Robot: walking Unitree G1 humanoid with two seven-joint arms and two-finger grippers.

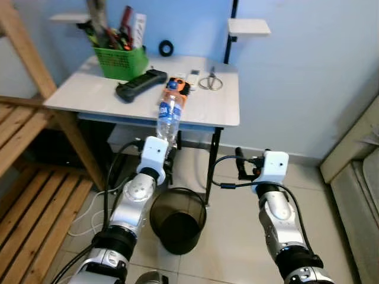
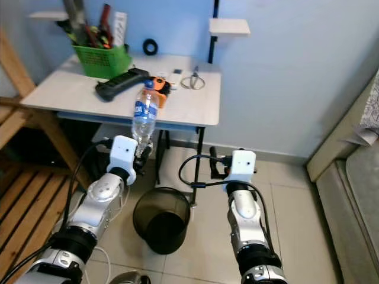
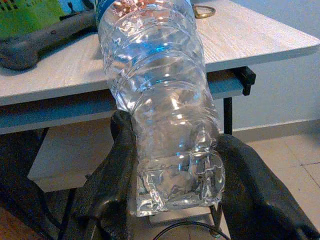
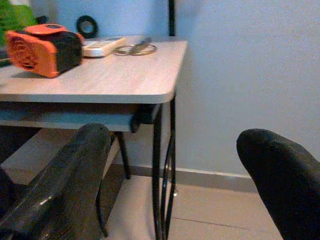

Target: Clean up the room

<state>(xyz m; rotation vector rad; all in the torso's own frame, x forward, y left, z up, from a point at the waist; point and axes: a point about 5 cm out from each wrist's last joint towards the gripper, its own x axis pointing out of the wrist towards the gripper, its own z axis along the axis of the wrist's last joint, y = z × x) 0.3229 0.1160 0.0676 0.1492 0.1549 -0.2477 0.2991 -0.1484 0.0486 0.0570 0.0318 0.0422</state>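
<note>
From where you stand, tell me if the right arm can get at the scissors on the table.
Probably yes. The right gripper is empty with jaws open, in front of the table's near right corner; the scissors lie uncovered near the far edge, so it must stretch forward.

You have the bottle (image 1: 169, 116) in the left gripper (image 1: 167, 148), before the table (image 1: 225, 106); the bin (image 1: 177, 219) sits on the floor below, between your arms.
</note>
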